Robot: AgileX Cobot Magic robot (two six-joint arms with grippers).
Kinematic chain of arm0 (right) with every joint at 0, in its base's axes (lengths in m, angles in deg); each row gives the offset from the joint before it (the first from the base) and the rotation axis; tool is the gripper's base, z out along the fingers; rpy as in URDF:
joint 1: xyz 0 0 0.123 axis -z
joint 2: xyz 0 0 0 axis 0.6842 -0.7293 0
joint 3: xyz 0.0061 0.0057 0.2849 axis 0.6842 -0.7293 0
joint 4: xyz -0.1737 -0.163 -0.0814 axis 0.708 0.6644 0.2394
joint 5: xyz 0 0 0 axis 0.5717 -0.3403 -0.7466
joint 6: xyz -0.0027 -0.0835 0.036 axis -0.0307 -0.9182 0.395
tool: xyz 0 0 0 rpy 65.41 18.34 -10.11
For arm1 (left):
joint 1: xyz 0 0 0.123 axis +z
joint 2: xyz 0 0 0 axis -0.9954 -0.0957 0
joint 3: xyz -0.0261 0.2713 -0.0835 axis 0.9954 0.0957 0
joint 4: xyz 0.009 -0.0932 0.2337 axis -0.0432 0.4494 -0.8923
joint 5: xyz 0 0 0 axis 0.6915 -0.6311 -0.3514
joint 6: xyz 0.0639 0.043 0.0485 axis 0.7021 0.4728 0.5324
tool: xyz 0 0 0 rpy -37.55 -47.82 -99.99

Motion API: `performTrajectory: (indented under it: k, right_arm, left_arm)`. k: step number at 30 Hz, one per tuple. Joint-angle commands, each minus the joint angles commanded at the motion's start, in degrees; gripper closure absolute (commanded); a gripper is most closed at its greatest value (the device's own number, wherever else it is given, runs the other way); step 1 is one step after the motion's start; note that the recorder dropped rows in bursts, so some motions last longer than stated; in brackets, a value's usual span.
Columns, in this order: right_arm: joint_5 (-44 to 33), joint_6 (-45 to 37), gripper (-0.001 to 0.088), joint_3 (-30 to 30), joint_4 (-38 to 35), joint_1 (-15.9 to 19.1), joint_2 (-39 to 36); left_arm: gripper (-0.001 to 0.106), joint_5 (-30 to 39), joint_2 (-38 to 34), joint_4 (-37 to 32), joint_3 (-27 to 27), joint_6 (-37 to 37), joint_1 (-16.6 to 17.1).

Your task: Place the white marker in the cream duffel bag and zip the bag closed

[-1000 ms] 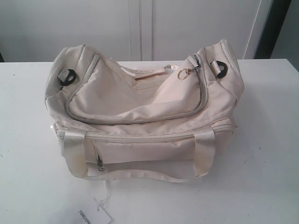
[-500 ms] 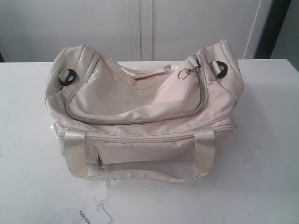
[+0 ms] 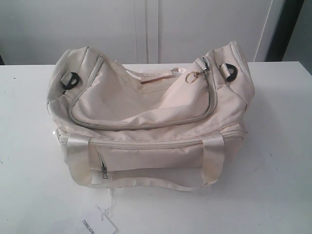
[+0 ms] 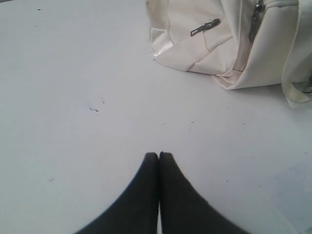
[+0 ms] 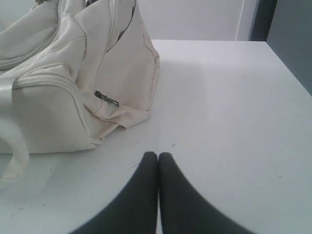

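Observation:
The cream duffel bag [image 3: 146, 122] lies in the middle of the white table [image 3: 278, 161], its top zip run round to the right end, where the gold ring charm [image 3: 191, 77] hangs. The white marker is out of view in every frame. My left gripper [image 4: 159, 155] is shut with nothing in it, over bare table some way from one end of the bag [image 4: 219, 39]. Shut and empty too, my right gripper [image 5: 158, 155] hovers over the table a short way from the bag's other end [image 5: 73, 83]. Neither gripper shows in the exterior view.
A flat white paper tag [image 3: 100, 225] on a thin string lies at the table's front edge below the bag. The bag's webbing handle [image 3: 146, 183] loops out in front. A pale wall with panels [image 3: 146, 29] stands behind the table.

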Motion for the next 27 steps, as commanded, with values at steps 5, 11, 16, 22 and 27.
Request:
performTrajectory:
  k: [5,11,16,22,27]
  right_arm:
    - [0.00,0.00,0.0868,0.00,0.00,0.00,0.00]
    - [0.00,0.00,0.0868,0.00,0.00,0.00,0.00]
    - [0.00,0.00,0.0868,0.00,0.00,0.00,0.00]
    - [0.00,0.00,0.0868,0.00,0.00,0.00,0.00]
    - [0.00,0.00,0.0868,0.00,0.00,0.00,0.00]
  left_arm:
    - [0.105,0.00,0.00,-0.26,0.00,-0.67,0.00]
    - [0.105,0.00,0.00,-1.26,0.00,-3.47,0.00]
    - [0.105,0.00,0.00,-1.89,0.00,-3.81,0.00]
    - [0.105,0.00,0.00,-2.40,0.00,-3.81,0.00]
    - [0.105,-0.12,0.00,-2.40,0.00,-3.67,0.00]
